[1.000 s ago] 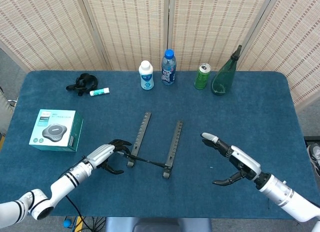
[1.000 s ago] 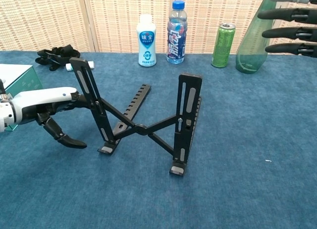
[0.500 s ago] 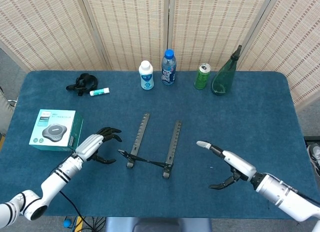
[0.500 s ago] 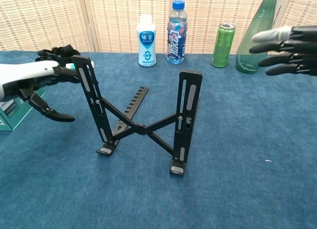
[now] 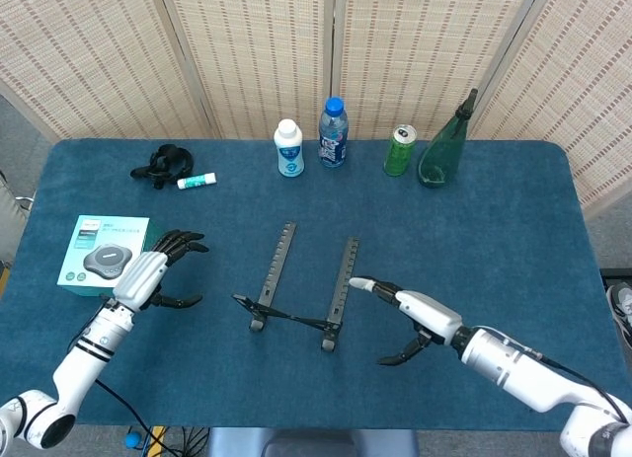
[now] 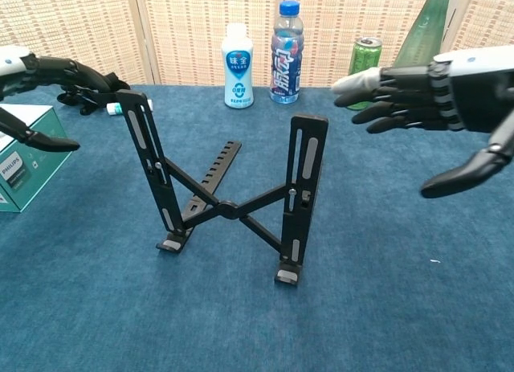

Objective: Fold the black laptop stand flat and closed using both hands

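The black laptop stand (image 5: 301,289) (image 6: 229,197) stands unfolded at the middle of the blue table, its two slotted arms upright and joined by a crossed brace. My left hand (image 5: 150,275) (image 6: 36,75) hovers left of it, fingers spread, holding nothing and clear of the stand. My right hand (image 5: 405,314) (image 6: 426,95) is just right of the stand's right arm, fingers extended toward it with the thumb hanging below. It touches nothing.
A teal boxed speaker (image 5: 109,256) lies by my left hand. Along the far edge stand a white bottle (image 5: 288,148), a blue-capped bottle (image 5: 333,133), a green can (image 5: 399,150) and a green glass bottle (image 5: 444,146). A black strap (image 5: 160,165) and small tube (image 5: 197,181) lie far left.
My left hand let go of the stand's left arm and drew away leftward, opening. My right hand moved left toward the stand's right arm. The stand's left arm now stands more upright.
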Available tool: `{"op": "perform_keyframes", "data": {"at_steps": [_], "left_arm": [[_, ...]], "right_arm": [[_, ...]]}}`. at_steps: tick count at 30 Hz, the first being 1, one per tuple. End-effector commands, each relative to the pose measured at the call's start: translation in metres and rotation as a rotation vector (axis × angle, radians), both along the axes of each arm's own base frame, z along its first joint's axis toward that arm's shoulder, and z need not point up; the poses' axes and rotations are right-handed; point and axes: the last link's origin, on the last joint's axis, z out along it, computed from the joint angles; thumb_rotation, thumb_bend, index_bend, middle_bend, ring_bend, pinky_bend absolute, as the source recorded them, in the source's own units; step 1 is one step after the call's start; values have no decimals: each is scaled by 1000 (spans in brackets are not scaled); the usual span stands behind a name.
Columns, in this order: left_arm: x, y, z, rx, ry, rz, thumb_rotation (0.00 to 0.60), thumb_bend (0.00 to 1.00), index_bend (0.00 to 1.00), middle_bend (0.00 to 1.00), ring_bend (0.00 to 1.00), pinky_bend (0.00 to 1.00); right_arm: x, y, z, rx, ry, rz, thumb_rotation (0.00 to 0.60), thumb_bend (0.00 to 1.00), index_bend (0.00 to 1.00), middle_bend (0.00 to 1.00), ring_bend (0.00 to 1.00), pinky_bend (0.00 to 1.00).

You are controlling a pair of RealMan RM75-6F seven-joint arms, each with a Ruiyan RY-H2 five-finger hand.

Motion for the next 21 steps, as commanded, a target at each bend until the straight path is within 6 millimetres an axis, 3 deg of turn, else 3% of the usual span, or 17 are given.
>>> {"op": "perform_keyframes", "data": {"at_steps": [1, 11, 17, 21], "left_arm": [[-1, -1, 4, 12, 3, 4, 600, 147, 223, 124, 69, 0], [-9, -6, 13, 38, 15, 25, 600, 147, 223, 124, 69, 0], [-13, -8, 16, 44, 23, 33, 600, 147, 223, 124, 69, 0], [-16, -7, 17, 45, 39, 33, 600, 148, 224, 124, 69, 0]], "right_arm": [[15, -7, -19, -11, -13, 20, 600, 0, 0, 0, 0, 0], [32, -20, -51, -155, -24, 27, 600, 1, 0, 0, 0, 0], [32, -31, -63, -262, -20, -8, 600, 99, 0, 0, 0, 0], [27, -36, -60, -371, 9, -22, 600, 154, 0, 0, 0, 0]]}}
